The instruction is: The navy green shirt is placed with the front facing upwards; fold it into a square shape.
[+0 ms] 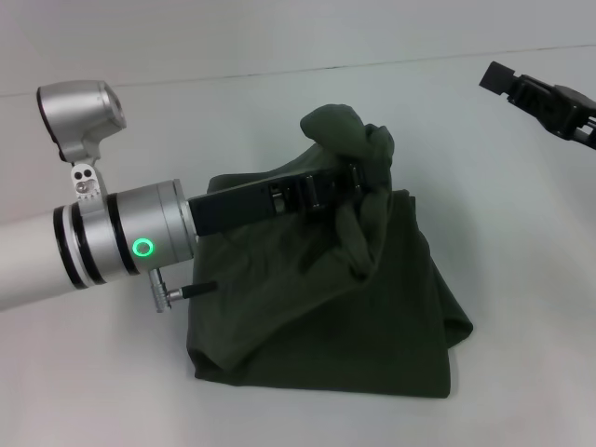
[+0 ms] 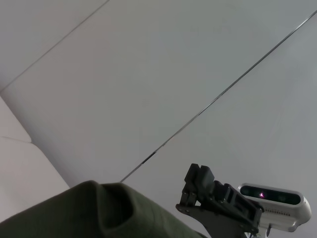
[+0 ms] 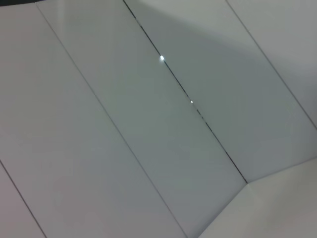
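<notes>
Left hand [image 1: 358, 182] pinching a bunched fold of shirt [image 1: 372, 307], lifting it above the heap lying mid-table [image 1: 112, 382]. Right hand [image 1: 545, 98] hovering farther off at the right edge, apart from cloth; nearly closed.

My left gripper [image 1: 358, 177] is buried in the bunched cloth of the shirt [image 1: 372, 307], so from the head view I can't make out my fingertips or how they stand. My left arm runs off the left edge. My right gripper [image 1: 521, 88] is cut by the right edge up top; its fingers are nearly closed. In the left wrist view the shirt [image 2: 89, 213] is clipped along the bottom. Any lettering or label is folded out of sight.
</notes>
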Controlling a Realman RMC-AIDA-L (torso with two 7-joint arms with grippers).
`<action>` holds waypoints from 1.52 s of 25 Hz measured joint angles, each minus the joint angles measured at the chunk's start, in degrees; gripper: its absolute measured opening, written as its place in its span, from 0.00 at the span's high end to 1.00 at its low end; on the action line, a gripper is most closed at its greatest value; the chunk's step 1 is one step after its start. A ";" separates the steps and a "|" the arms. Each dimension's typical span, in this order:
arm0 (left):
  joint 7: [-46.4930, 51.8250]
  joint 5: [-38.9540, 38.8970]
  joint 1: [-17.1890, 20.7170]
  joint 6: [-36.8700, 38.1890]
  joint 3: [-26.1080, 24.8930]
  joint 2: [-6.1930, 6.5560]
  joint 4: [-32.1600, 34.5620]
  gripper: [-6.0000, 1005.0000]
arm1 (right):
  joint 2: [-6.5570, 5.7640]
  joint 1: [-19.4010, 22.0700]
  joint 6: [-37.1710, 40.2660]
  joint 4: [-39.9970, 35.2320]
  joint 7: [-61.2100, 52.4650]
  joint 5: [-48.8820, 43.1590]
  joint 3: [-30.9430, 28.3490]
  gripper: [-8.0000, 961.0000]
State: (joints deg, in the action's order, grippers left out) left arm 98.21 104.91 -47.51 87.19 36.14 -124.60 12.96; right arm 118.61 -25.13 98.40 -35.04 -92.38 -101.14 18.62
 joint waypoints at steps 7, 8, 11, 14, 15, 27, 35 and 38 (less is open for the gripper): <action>-0.91 -0.03 -0.77 -1.34 0.41 -0.02 -1.80 0.90 | -0.05 0.35 0.50 -0.38 0.01 -0.01 -0.62 0.87; -0.91 -0.11 -0.93 -1.78 0.64 -0.02 -2.14 0.90 | -0.05 0.35 0.53 -0.38 0.01 -0.01 -0.62 0.87; -0.93 -0.24 -1.15 -2.90 0.86 -0.03 -3.05 0.90 | -0.05 0.35 0.59 -0.38 0.01 -0.01 -0.61 0.86; -1.70 -0.26 -1.23 -2.91 0.87 -0.03 -3.63 0.89 | -0.05 0.30 0.62 -0.38 0.00 -0.02 -0.59 0.86; -2.04 -0.27 -1.26 -2.91 0.87 -0.03 -3.80 0.89 | -0.04 0.29 0.62 -0.38 -0.01 -0.02 -0.58 0.86; -2.35 -0.69 -0.35 -2.14 0.16 0.05 -3.43 0.76 | 0.38 0.26 0.62 -0.27 -0.09 -0.21 -0.10 0.84; -1.79 -1.76 5.60 1.77 0.15 0.52 5.13 0.44 | -0.18 0.72 1.59 -0.45 -0.20 -1.37 6.87 0.83; -1.28 -1.77 9.45 3.61 0.14 0.65 10.36 0.21 | -0.63 1.11 2.80 -0.53 -1.01 -1.73 7.23 0.82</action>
State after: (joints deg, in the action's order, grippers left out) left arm 96.93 103.15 -38.06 90.80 36.28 -123.96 23.32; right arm 117.97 -24.03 101.20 -35.57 -93.39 -102.87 25.85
